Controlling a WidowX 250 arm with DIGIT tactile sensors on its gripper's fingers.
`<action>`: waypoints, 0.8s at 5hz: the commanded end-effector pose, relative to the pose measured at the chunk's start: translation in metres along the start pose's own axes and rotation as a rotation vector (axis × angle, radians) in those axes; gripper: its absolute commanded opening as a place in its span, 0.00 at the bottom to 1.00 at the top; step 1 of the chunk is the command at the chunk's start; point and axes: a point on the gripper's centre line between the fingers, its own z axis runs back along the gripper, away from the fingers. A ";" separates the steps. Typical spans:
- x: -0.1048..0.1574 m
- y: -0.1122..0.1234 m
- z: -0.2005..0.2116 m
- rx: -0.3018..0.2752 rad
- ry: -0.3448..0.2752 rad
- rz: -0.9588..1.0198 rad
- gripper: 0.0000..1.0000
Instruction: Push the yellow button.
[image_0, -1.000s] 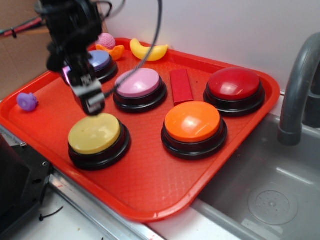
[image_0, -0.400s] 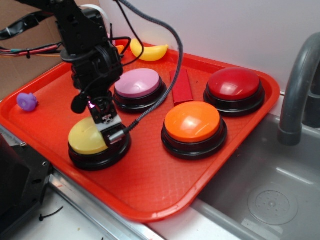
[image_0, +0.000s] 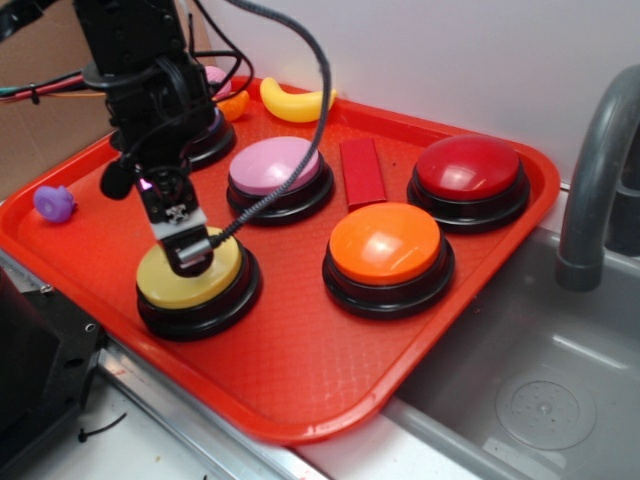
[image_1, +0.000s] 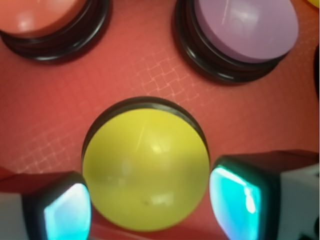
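The yellow button (image_0: 190, 285), a pale-yellow dome on a black base, stands at the front left of the red tray (image_0: 300, 370). It fills the middle of the wrist view (image_1: 145, 170). My gripper (image_0: 190, 252) hangs just over its dome, pointing down. In the wrist view the gripper (image_1: 150, 210) is open, with one finger on each side of the dome's near half and nothing held. I cannot tell whether the fingertips touch the cap.
On the tray stand an orange button (image_0: 386, 245), a pink button (image_0: 275, 168), a red button (image_0: 468, 170) and a blue button partly hidden behind the arm (image_0: 205, 140). A red block (image_0: 362, 172) and a toy banana (image_0: 295, 103) lie farther back. A sink and faucet (image_0: 590, 180) are on the right.
My gripper came down from above the button's far edge onto the dome, then shifted a little left and back over the dome's top.
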 end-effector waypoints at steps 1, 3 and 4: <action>0.007 0.003 0.030 0.036 -0.063 0.024 1.00; 0.008 0.005 0.042 0.002 -0.039 0.037 1.00; 0.008 0.005 0.047 -0.002 -0.048 0.038 1.00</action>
